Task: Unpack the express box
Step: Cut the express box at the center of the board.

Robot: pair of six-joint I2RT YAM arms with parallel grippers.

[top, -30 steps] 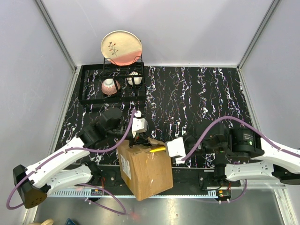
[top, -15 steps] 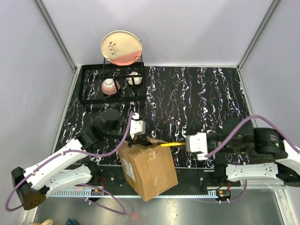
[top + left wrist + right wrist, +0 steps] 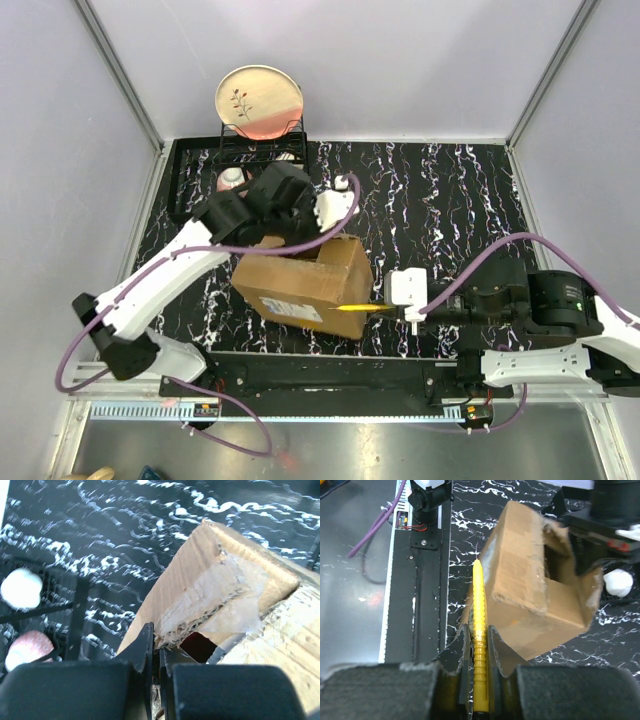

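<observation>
The express box point(image 3: 305, 285) is a brown cardboard carton, tilted on the dark marbled table in front of the left arm. My left gripper point(image 3: 292, 236) is shut on the torn edge of its top flap point(image 3: 200, 610). In the left wrist view the jaws point(image 3: 157, 647) pinch the cardboard, and something dark red point(image 3: 196, 646) shows through a gap. My right gripper point(image 3: 402, 303) is shut on a thin yellow tool point(image 3: 362, 308) whose tip is in front of the box's near side. In the right wrist view the yellow tool point(image 3: 479, 615) runs along the box point(image 3: 530, 580).
A black dish rack point(image 3: 190, 185) at the back left holds a pink-and-cream plate point(image 3: 258, 100) and a pink bowl point(image 3: 230, 178). The rack's bowls also show in the left wrist view point(image 3: 22, 587). A black rail point(image 3: 320, 375) lies along the near edge.
The left arm has swung the box away from the near edge toward the rack and turned it. The right gripper drew back to the right, then came left again with the yellow tool.
</observation>
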